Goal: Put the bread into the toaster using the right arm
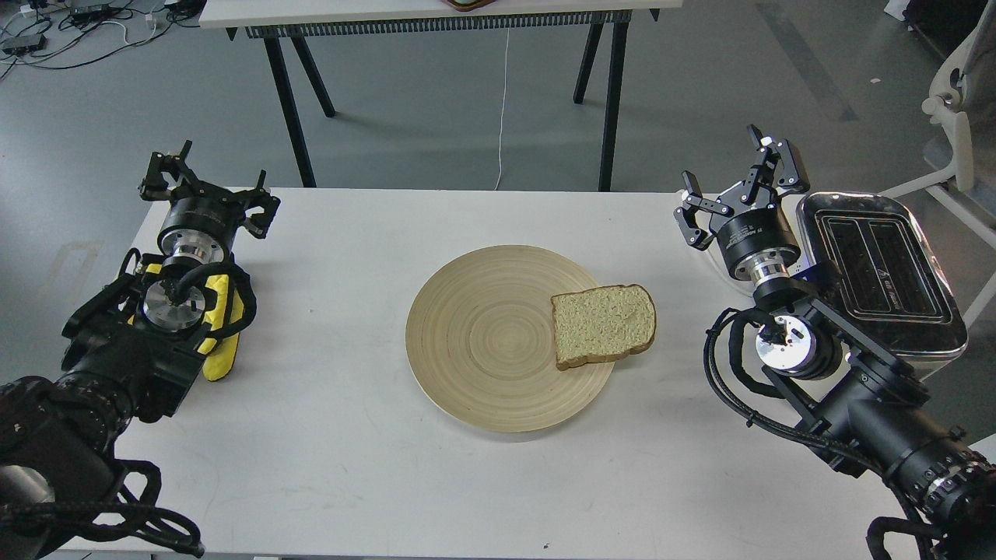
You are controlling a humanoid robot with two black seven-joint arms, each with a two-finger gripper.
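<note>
A slice of bread [604, 325] lies flat on the right side of a round wooden plate [482, 342], its right edge overhanging the rim. The toaster [883, 268], chrome-topped with two dark slots, stands at the table's far right edge. My right gripper [735, 187] is open and empty, raised just left of the toaster and up and to the right of the bread. My left gripper [206, 187] hovers open and empty near the table's back left corner.
A yellow object [220, 334] lies under my left arm. The white table [350, 467] carries the plate in its middle. Another table on black legs [296, 109] stands behind, and a white chair [961, 117] sits at far right.
</note>
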